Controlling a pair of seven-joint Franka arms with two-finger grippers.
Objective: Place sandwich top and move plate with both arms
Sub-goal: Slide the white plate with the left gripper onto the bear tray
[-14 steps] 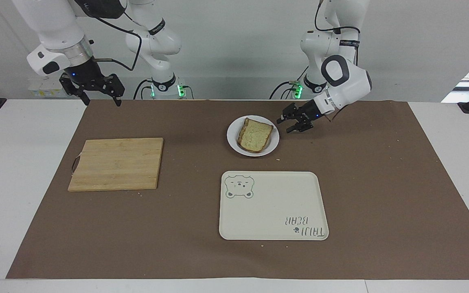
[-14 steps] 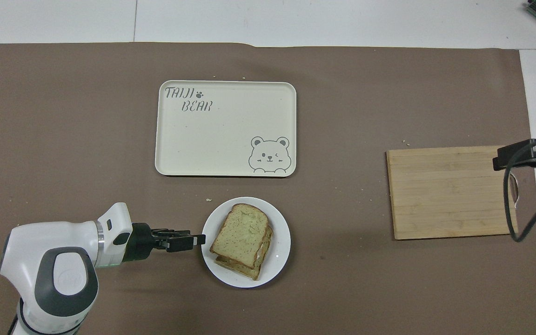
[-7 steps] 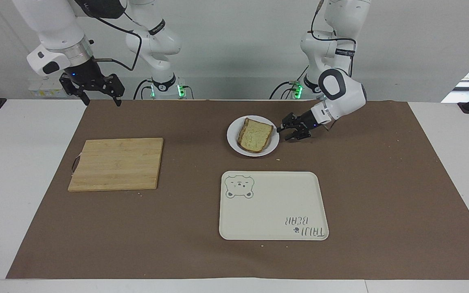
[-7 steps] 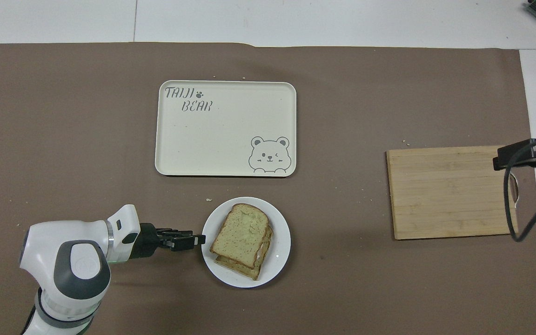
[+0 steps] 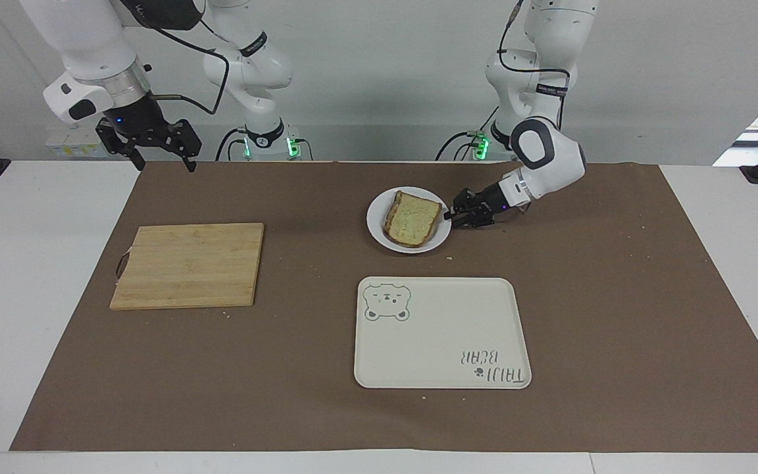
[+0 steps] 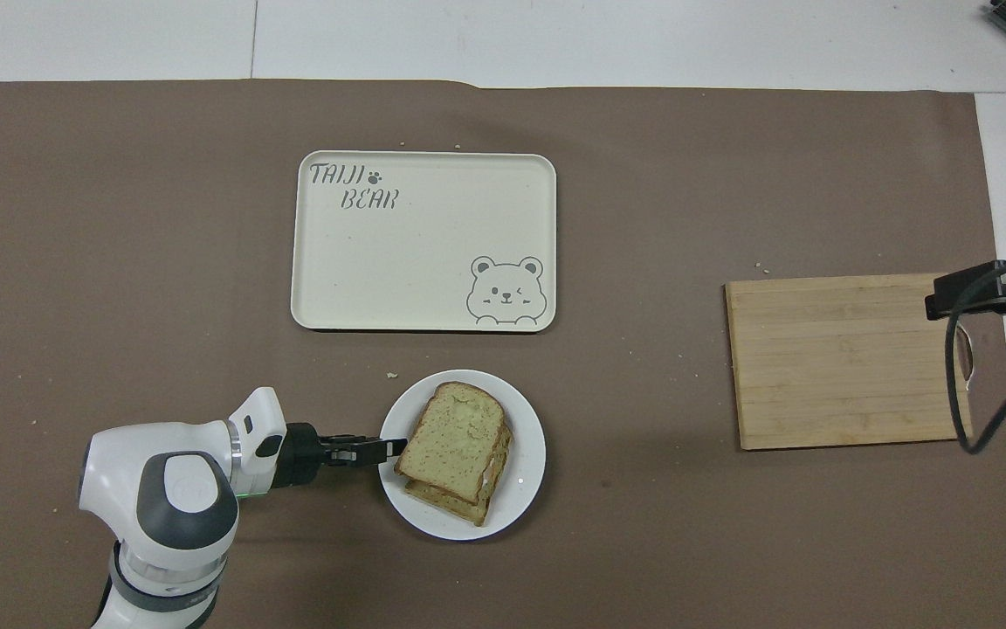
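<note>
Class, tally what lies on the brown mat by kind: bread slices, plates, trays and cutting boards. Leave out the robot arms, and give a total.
Bread slices: 2, the sandwich top stacked on a lower slice
Plates: 1, the plate under the bread
Trays: 1, the bear tray
Cutting boards: 1, the cutting board
Total: 5

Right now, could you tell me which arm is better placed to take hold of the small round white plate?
Left: the left gripper is low at the small round white plate rim; the right gripper waits raised.
</note>
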